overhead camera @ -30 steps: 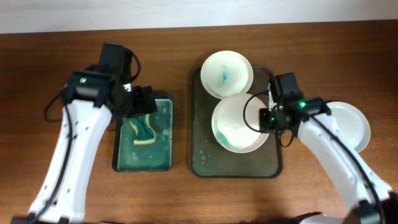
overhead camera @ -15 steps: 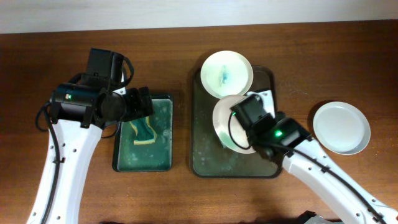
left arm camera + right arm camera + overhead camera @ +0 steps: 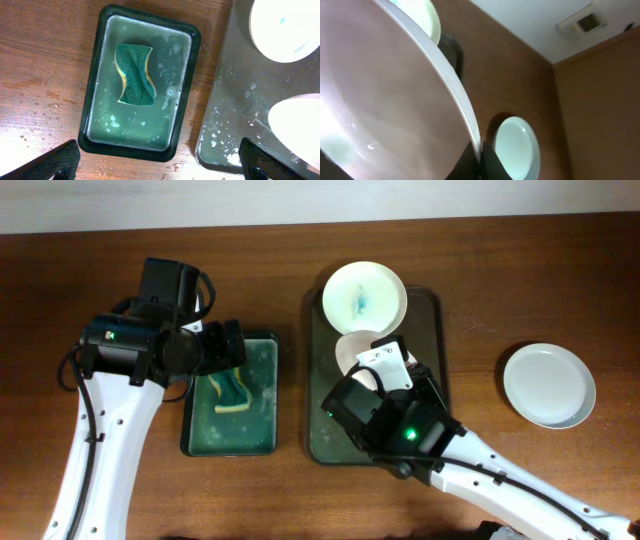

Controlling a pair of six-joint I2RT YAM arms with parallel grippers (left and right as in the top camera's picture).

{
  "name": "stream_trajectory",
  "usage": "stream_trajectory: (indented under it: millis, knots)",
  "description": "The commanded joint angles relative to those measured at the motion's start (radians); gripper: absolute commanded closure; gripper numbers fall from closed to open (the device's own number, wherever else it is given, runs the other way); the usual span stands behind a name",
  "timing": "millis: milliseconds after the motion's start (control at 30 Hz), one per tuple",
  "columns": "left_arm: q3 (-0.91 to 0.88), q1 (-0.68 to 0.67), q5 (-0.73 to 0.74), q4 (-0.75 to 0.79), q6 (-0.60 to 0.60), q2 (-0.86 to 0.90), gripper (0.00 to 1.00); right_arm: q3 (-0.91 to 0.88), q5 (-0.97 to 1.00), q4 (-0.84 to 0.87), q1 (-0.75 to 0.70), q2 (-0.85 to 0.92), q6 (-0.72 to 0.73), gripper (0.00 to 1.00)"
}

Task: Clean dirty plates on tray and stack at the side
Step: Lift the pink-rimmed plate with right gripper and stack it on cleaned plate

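Overhead, the left gripper hung above the far end of a green basin on the left of the wooden table. A green and yellow sponge lay in the soapy water in the far half of the basin. From the left wrist view, the left gripper's two fingers stood at opposite lower corners, so the jaws were wide apart and held nothing.

Just right of the basin lay the tray, wet and speckled with suds. At its far end sat the smeared plate, flat, with a blue-teal mark in its centre and its far edge overhanging the tray's rim. Near it, over the middle of the tray, the held plate was mostly hidden under the right arm. From the right wrist view, that plate filled the left of the frame, steeply tilted, and its white rim ran down into the right gripper, whose jaws were closed narrowly on it.

Well to the right of the tray, the side plate lay flat and alone on the bare table, plain white.
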Motion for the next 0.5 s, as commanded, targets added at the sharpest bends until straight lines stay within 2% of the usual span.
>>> stream_trajectory:
  millis: [0, 467]
  knots:
    - [0.002, 0.003, 0.007, -0.001, 0.005, -0.010, 0.00, 0.007, 0.099, -0.005, 0.014, -0.017, 0.016, 0.96]
    - [0.002, 0.003, 0.007, -0.001, 0.005, -0.010, 0.00, 0.007, 0.148, -0.003, 0.014, -0.015, 0.016, 0.96]
